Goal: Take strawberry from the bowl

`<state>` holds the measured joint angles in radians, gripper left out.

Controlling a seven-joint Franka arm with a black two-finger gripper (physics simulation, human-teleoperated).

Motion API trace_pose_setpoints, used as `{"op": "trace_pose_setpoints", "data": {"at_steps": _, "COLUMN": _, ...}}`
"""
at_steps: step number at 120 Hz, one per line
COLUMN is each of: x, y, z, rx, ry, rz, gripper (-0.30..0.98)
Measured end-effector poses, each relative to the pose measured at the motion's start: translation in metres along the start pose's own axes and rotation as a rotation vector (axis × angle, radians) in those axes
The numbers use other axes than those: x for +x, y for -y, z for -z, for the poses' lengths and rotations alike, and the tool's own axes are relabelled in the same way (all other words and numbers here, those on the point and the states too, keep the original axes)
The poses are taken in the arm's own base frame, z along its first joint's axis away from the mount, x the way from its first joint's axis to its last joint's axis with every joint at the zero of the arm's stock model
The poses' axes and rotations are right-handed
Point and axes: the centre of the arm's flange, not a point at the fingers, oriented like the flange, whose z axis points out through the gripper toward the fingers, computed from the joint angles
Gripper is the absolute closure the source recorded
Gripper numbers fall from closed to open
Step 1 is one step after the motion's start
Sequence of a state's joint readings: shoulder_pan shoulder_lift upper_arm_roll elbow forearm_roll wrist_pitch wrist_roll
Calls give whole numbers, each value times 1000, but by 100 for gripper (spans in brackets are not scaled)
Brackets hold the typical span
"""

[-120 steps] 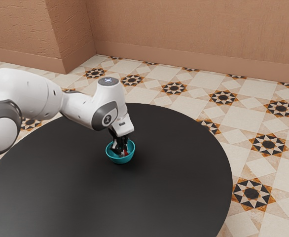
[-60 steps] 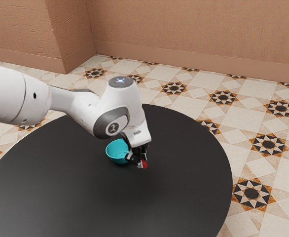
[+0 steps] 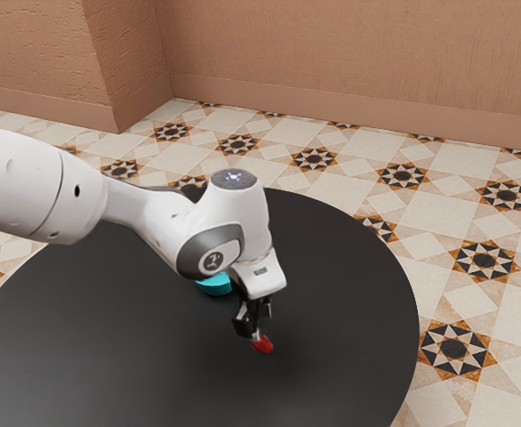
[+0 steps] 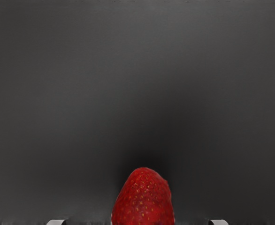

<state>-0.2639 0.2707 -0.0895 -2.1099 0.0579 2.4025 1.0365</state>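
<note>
My gripper (image 3: 258, 333) is low over the black table, on the near side of the bowl in the exterior view. The red strawberry (image 3: 262, 345) is right at its fingertips, outside the bowl; whether it touches the tabletop is hard to tell. In the wrist view the strawberry (image 4: 143, 201) lies between the two tips of the gripper (image 4: 137, 222), with a gap on each side, so the gripper is open. The teal bowl (image 3: 214, 286) stands behind the hand, largely hidden by the arm.
The round black table (image 3: 349, 311) extends around the hand, and its curved edge lies toward the exterior view's right. Beyond it are patterned floor tiles (image 3: 474, 302) and a brown wall (image 3: 358, 62).
My hand has come out of the bowl and travelled toward the exterior view's lower right, and the strawberry has travelled with it. The bowl has stayed in place.
</note>
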Motion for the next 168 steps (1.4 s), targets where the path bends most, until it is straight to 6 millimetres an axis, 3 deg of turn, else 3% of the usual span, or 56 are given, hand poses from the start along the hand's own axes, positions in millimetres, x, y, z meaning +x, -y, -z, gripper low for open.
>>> {"op": "trace_pose_setpoints", "data": {"at_steps": 8, "x": -1, "y": -2, "z": 21, "rx": 29, "ry": -12, "rz": 11, "gripper": 24}}
{"op": "trace_pose_setpoints", "data": {"at_steps": 16, "x": 2, "y": -3, "z": 55, "rx": 81, "ry": -36, "rz": 25, "gripper": 18}}
{"op": "trace_pose_setpoints", "data": {"at_steps": 24, "x": -2, "y": 6, "z": 98, "rx": 149, "ry": -69, "rz": 81, "gripper": 13}}
{"op": "trace_pose_setpoints", "data": {"at_steps": 31, "x": -17, "y": 30, "z": 150, "rx": 212, "ry": -98, "rz": 169, "gripper": 10}}
{"op": "trace_pose_setpoints", "data": {"at_steps": 43, "x": -72, "y": 60, "z": 239, "rx": 266, "ry": -118, "rz": 366, "gripper": 6}}
{"op": "trace_pose_setpoints", "data": {"at_steps": 61, "x": -180, "y": 61, "z": 304, "rx": 253, "ry": -99, "rz": 684, "gripper": 3}}
{"op": "trace_pose_setpoints", "data": {"at_steps": 69, "x": -218, "y": 56, "z": 315, "rx": 228, "ry": -82, "rz": 811, "gripper": 2}}
{"op": "trace_pose_setpoints", "data": {"at_steps": 76, "x": -239, "y": 49, "z": 323, "rx": 206, "ry": -70, "rz": 896, "gripper": 2}}
{"op": "trace_pose_setpoints", "data": {"at_steps": 90, "x": -246, "y": 33, "z": 363, "rx": 177, "ry": -52, "rz": 992, "gripper": 1}}
{"op": "trace_pose_setpoints", "data": {"at_steps": 108, "x": -272, "y": 22, "z": 361, "rx": 80, "ry": -5, "rz": 1085, "gripper": 0}}
{"op": "trace_pose_setpoints", "data": {"at_steps": 115, "x": -268, "y": 15, "z": 366, "rx": 64, "ry": -9, "rz": 1109, "gripper": 0}}
{"op": "trace_pose_setpoints", "data": {"at_steps": 132, "x": -220, "y": 21, "z": 357, "rx": 25, "ry": 18, "rz": 1129, "gripper": 0}}
{"op": "trace_pose_setpoints", "data": {"at_steps": 148, "x": -217, "y": 32, "z": 365, "rx": 35, "ry": 30, "rz": 1218, "gripper": 0}}
{"op": "trace_pose_setpoints", "data": {"at_steps": 168, "x": -198, "y": 22, "z": 374, "rx": 53, "ry": 51, "rz": 1263, "gripper": 0}}
